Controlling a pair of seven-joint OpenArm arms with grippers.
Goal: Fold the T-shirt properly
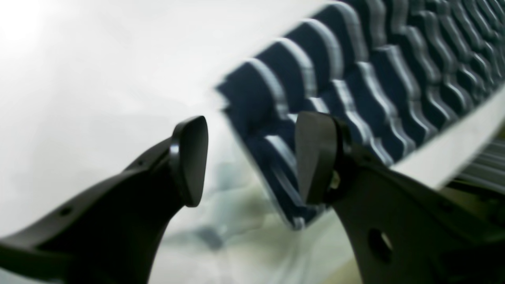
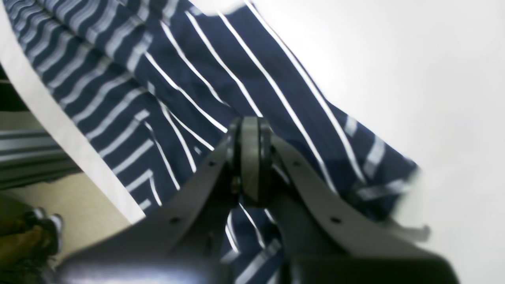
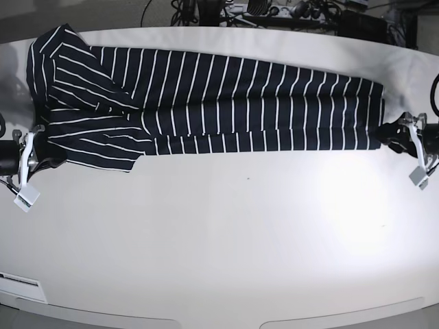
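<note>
T-shirt [image 3: 206, 103]: soft, light, limp cloth along table [image 3: 219, 240] far edge; grasp hem corners. Left tool [image 1: 250, 157] gapes; right tool [image 2: 250, 157] closed, pinching nothing visible.

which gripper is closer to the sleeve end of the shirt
Right. The right gripper sits at the sleeve end of the T-shirt, jaws shut over the cloth. The left gripper is open at the opposite end, by the hem.

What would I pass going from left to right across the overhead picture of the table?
The right gripper at the left edge, shut → the T-shirt, laid lengthwise on the white table with its sleeve end on the left and its hem on the right → the left gripper, open at the hem.
</note>
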